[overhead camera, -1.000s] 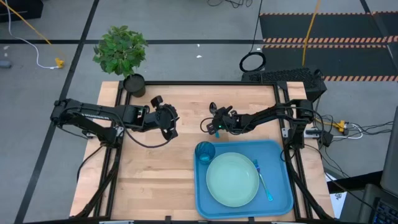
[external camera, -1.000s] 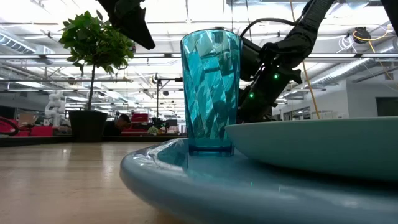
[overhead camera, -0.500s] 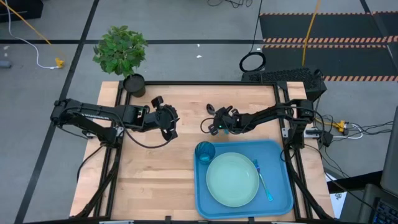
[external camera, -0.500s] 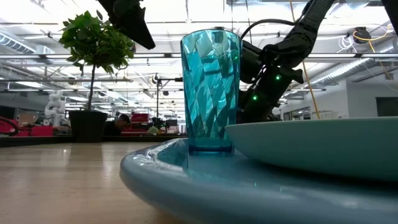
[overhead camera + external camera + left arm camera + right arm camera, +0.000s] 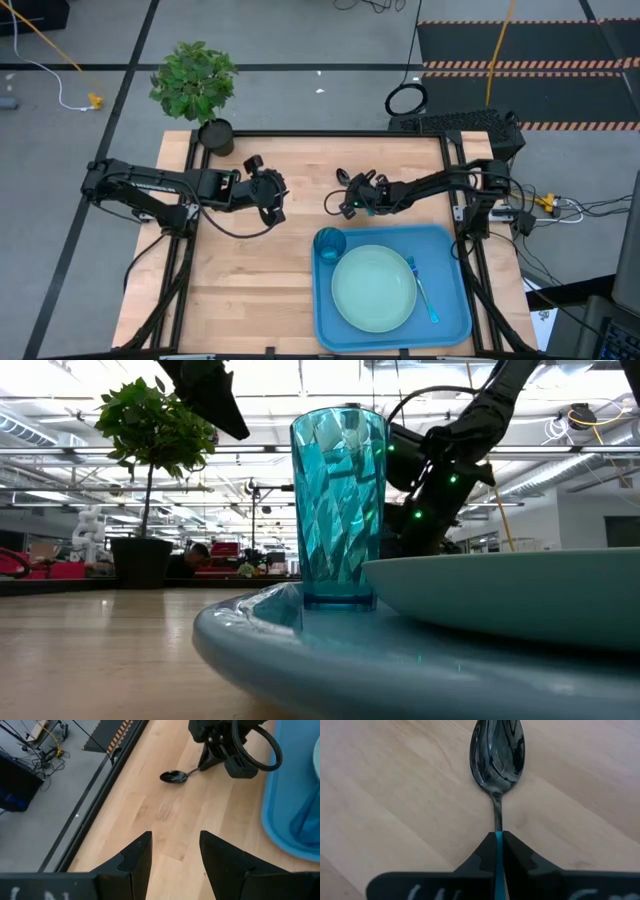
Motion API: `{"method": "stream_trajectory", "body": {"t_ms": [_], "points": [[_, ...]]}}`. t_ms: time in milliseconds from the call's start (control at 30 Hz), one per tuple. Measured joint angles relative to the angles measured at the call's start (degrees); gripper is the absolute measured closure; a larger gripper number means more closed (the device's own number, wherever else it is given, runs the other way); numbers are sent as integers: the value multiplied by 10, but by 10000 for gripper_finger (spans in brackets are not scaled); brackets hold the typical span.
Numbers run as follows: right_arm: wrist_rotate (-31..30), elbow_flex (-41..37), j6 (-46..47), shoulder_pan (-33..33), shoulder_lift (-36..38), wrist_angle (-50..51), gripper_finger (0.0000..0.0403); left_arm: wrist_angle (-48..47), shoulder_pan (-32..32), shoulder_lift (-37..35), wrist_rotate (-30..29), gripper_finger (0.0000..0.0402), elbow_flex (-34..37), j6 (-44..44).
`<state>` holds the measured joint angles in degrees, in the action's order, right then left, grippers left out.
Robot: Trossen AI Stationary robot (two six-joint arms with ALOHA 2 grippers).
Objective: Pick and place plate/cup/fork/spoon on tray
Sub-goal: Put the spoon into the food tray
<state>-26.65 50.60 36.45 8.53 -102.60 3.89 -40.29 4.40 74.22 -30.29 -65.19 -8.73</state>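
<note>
Right gripper (image 5: 347, 204): you had it low over the bare wood just beyond the tray's far rim, fingers pinched tight on the spoon's thin light blue handle.
Spoon (image 5: 497, 750): dark bowl stuck out ahead of the fingertips over the table; whether it still touched the wood, you could not tell.
Left gripper (image 5: 171, 854): it waited further left over the table, fingers spread and holding nothing, pointed toward the spoon.
Tray (image 5: 452, 240): on the near right of the table, already carrying three things.
Plate (image 5: 373, 288): sat in the middle of the tray.
Cup (image 5: 330, 243): stood upright in the tray's far left corner, just beside the plate.
Fork (image 5: 421, 290): lay along the plate's right side.
Progress: the spoon looked like the last piece to bring over.
Risk, slip: your hold was on a very thin handle, so the spoon could have twisted or slid out on the lift.
Risk, cup: the cup stood nearest your path in; a low carry could have knocked it over.
Risk, drop: free tray floor was scarce, so a careless release could have clattered the spoon onto the plate.
</note>
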Motion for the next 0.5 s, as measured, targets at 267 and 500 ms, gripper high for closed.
{"method": "stream_trajectory", "body": {"t_ms": [267, 500], "points": [[3, 0, 21, -4, 66, 82, 402, -1, 17, 0, 3, 234, 0, 3], [-1, 0, 47, -37, 151, 153, 402, -1, 29, 0, 3, 234, 0, 3]]}}
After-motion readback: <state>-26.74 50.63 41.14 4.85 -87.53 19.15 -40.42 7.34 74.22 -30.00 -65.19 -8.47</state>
